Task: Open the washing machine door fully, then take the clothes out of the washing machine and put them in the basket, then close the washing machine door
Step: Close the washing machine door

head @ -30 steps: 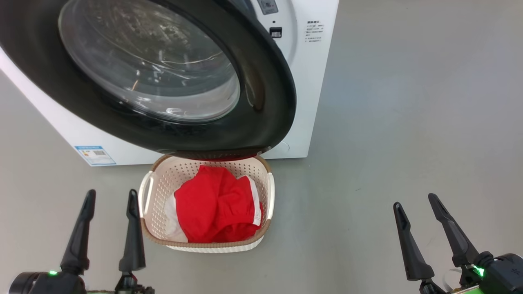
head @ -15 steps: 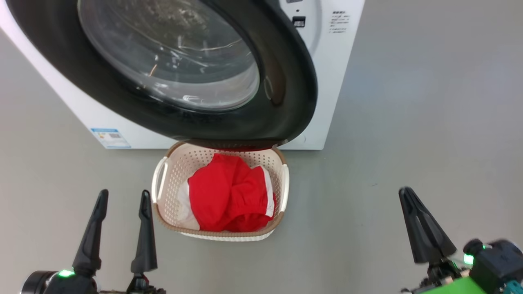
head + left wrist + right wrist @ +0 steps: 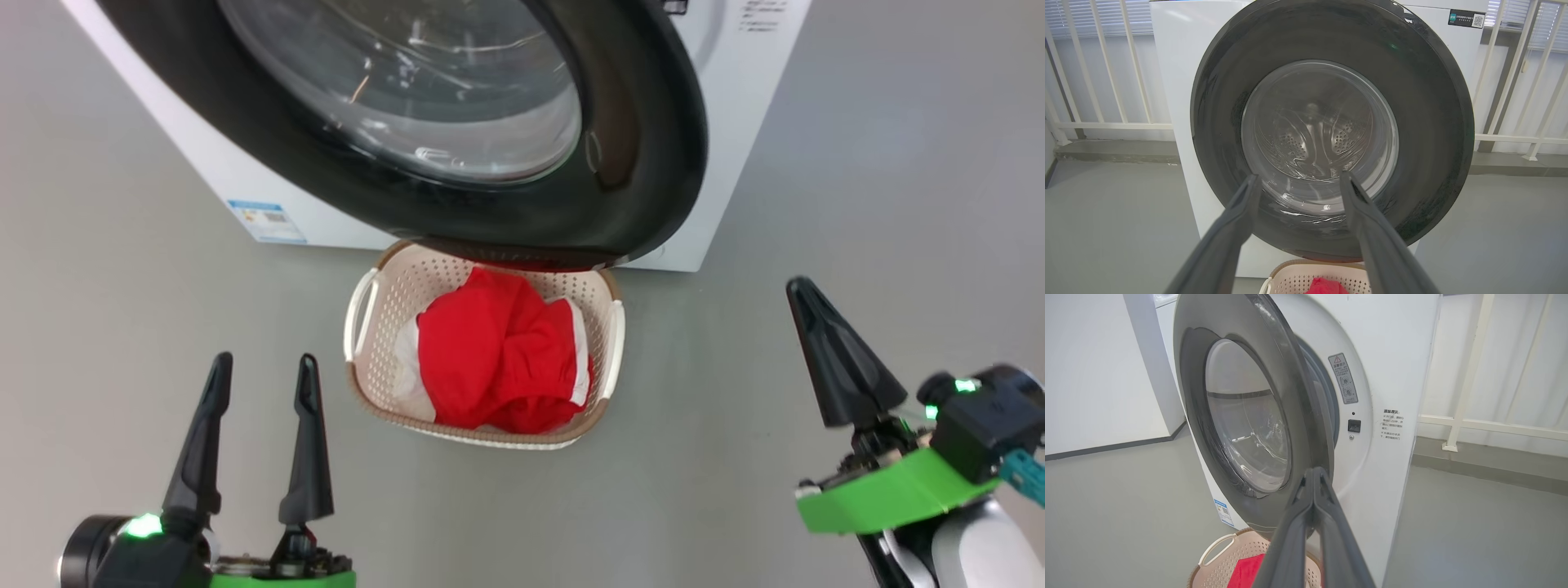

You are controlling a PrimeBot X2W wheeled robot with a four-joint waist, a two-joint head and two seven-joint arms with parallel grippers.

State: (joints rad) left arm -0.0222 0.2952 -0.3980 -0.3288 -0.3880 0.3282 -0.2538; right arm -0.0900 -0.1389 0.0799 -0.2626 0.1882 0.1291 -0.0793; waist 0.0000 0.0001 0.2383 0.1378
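Partly beneath door, basket (left tool agape; right tool closed, empty)

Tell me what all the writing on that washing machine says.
No text is readable.
Warning sticker on the front of the washing machine: red triangle, print too small.
Printed lines right of it: too small.
Blue label low on the front: blurred.
Dark label at the top corner: square code, words too small.

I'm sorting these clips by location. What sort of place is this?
Probably a laundry corner in a bare test room rather than a home: a white washing machine stands on a plain grey floor, a basket of red clothes in front, white railings behind.
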